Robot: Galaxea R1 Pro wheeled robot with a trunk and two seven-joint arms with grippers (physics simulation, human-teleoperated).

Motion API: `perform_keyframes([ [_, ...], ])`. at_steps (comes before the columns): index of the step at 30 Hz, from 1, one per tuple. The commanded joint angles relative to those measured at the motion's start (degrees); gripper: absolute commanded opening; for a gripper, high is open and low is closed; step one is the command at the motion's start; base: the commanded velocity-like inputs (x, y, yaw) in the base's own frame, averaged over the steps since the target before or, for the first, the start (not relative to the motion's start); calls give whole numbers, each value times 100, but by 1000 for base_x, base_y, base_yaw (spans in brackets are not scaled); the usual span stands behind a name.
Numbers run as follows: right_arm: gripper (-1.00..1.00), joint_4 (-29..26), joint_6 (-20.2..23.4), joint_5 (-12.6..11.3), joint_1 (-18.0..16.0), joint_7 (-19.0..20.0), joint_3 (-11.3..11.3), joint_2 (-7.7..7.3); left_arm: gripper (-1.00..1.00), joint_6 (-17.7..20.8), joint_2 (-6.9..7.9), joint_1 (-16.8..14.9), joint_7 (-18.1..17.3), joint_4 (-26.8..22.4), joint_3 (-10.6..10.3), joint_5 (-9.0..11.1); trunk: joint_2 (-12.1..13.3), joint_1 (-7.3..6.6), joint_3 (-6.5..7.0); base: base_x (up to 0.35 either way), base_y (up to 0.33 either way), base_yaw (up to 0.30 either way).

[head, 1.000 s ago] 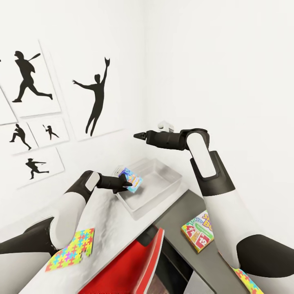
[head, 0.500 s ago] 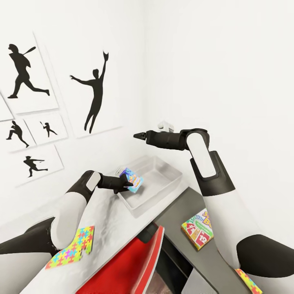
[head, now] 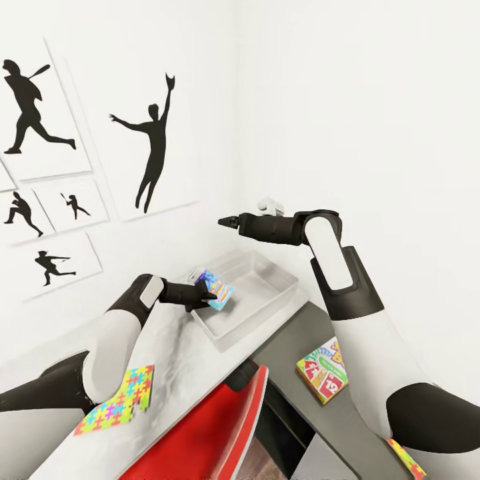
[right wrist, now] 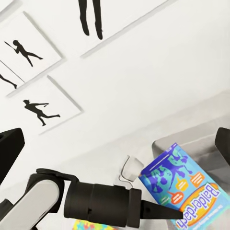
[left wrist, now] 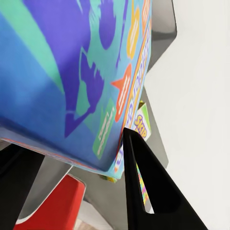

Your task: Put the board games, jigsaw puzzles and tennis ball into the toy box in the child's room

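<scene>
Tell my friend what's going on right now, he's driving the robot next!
Left gripper: shut on the blue board game, held over the toy box's near end, not yet let go.
Right gripper: up in the air above the toy box; wide open.
Toy box holds nothing else that I can see.
Left to do: drop the blue game in, then the green and white board game on the dark side unit, and both jigsaw puzzles. Tennis ball, third game: still to find.

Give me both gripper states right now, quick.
Left gripper: shut on the blue board game, held over the toy box.
Right gripper: empty, raised above the toy box; fingers wide open.
</scene>
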Motion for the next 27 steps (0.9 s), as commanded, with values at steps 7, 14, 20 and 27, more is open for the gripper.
perform_keyframes([
  [7, 100, -6, 13, -58, -7, -60, 2, -1, -100, 138, 13, -71, -1, -9, -68, -10, -13, 3, -79, 0, 0, 0],
  [14, 100, -4, 13, -58, -6, -60, 4, -1, -100, 163, 11, -137, -36, -2, -624, -2, -13, 3, -145, 0, 0, 0],
  [20, 100, -6, 13, -58, -7, -60, 6, -2, -100, 163, 12, -148, -44, -1, -724, 2, -13, 3, -201, 0, 0, 0],
  [27, 100, -6, 13, -58, -7, -60, 8, -1, -100, 163, 25, -150, -45, 7, -733, -1, -13, 3, -267, 0, 0, 0],
])
